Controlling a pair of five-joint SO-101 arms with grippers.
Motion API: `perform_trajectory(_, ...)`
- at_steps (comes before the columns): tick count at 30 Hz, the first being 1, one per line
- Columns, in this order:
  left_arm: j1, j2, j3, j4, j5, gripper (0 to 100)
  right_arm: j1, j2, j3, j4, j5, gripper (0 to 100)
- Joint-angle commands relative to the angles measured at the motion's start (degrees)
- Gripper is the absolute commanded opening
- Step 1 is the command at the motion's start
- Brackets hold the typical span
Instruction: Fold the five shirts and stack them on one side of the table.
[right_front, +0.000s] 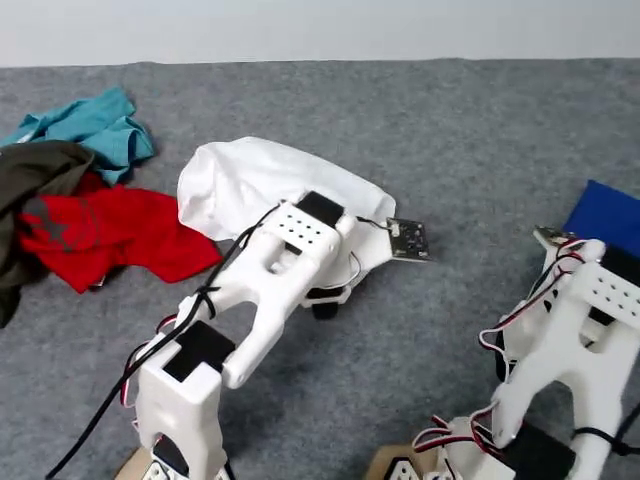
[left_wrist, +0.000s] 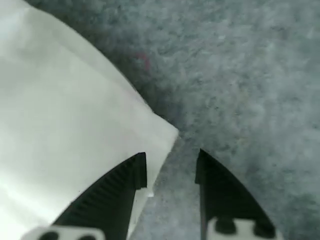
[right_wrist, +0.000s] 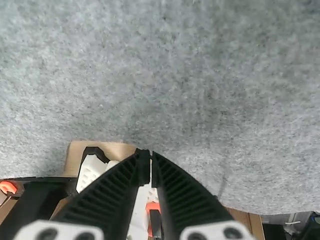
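Observed: the white shirt (right_front: 250, 185) lies near the middle of the grey mat (right_front: 470, 130), bunched rather than flat. In the high view its long axis runs from the far left towards the near right, and the left arm (right_front: 255, 290) reaches across its near edge.

In the left wrist view a corner of the white shirt (left_wrist: 75, 125) points out onto the grey mat (left_wrist: 250, 75). The left gripper (left_wrist: 170, 167) stands with its fingers apart. One finger overlaps the shirt's edge beside that corner and the other is over bare mat. We cannot tell whether either finger touches the cloth.

At the far left of the table we note three crumpled shirts in a loose heap:
- the teal shirt (right_front: 90, 130), farthest back;
- the dark shirt (right_front: 35, 175), at the edge;
- the red shirt (right_front: 110, 235), nearest the white one and just beside it.

A blue shirt (right_front: 605, 215) lies at the right edge, behind the right arm (right_front: 575, 335), with a straight edge and a square corner showing.

The right gripper (right_wrist: 150, 157) has its fingers pressed together with nothing between them. It is aimed down at the mat near a wooden board (right_wrist: 107, 147).

Markings: a greyish patch on the red shirt is too small for us to read.
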Motion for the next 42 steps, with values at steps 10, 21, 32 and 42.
perform_trajectory(10, -0.62, 7.91, -4.79, -2.73, -1.14, 17, 0.4, -2.15, -0.26, 0.13, 0.7, 1.7)
perform_trajectory(21, -0.7, 14.33, -16.75, 2.99, 2.55, 2, 0.4, -2.15, -0.26, 0.31, 0.53, 1.6)
perform_trajectory(32, -1.41, 13.8, -40.31, 18.02, 4.84, 0, 0.4, -2.15, -0.26, 0.57, 0.79, 1.5)
perform_trajectory(42, -13.45, 1.14, -46.37, 18.02, 14.15, 0, 0.04, -2.24, -7.74, 2.07, 0.97, 1.4)
